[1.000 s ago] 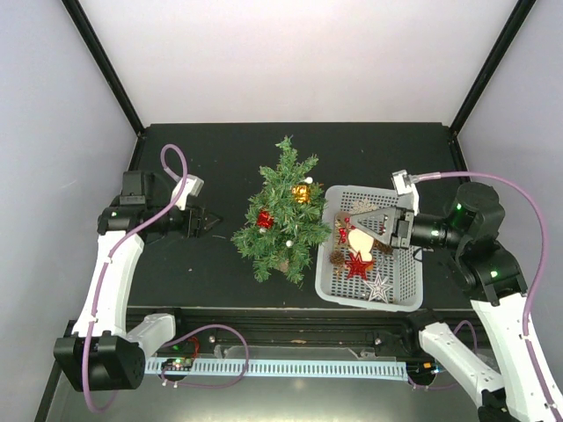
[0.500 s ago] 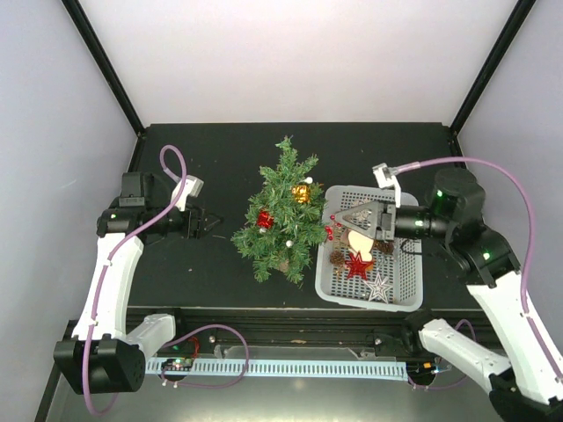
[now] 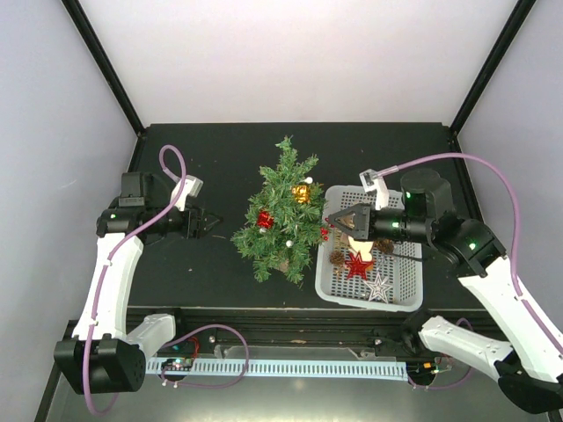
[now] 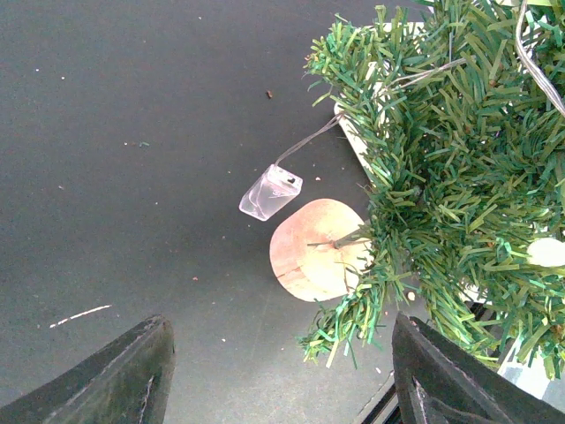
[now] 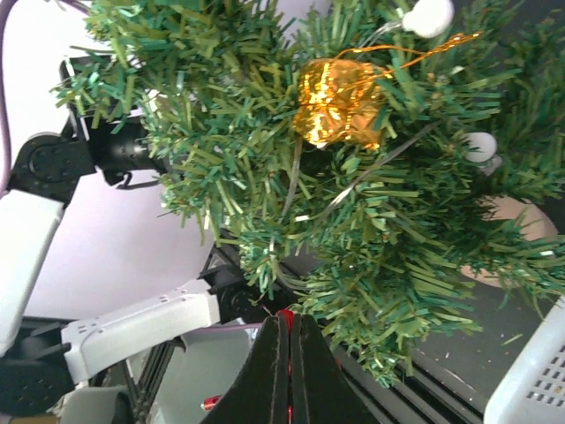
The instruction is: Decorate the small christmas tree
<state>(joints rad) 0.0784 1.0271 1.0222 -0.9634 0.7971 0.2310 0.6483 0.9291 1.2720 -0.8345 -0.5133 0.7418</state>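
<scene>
The small christmas tree [image 3: 286, 215] stands mid-table on a round tan base [image 4: 318, 250], with a gold ornament [image 3: 301, 192], a red ornament [image 3: 264, 219] and a light string on it. My right gripper [image 3: 331, 220] is at the tree's right edge, shut on a small red ornament [image 3: 325, 234]. In the right wrist view only a red sliver [image 5: 284, 314] shows at the tip of the closed jaws [image 5: 287, 325], just below the branches [image 5: 397, 230] and the gold ornament [image 5: 340, 102]. My left gripper [image 3: 211, 222] hovers open and empty left of the tree [image 4: 459, 159].
A white basket [image 3: 413, 264] right of the tree holds a red star [image 3: 358, 265], a silver star [image 3: 379, 287], a pine cone [image 3: 337, 258] and a cream piece. The light string's clear battery box [image 4: 270, 192] lies on the black table beside the base.
My right arm has swung left from above the basket to the tree's right side, carrying the small red ornament. The left arm has stayed where it was.
</scene>
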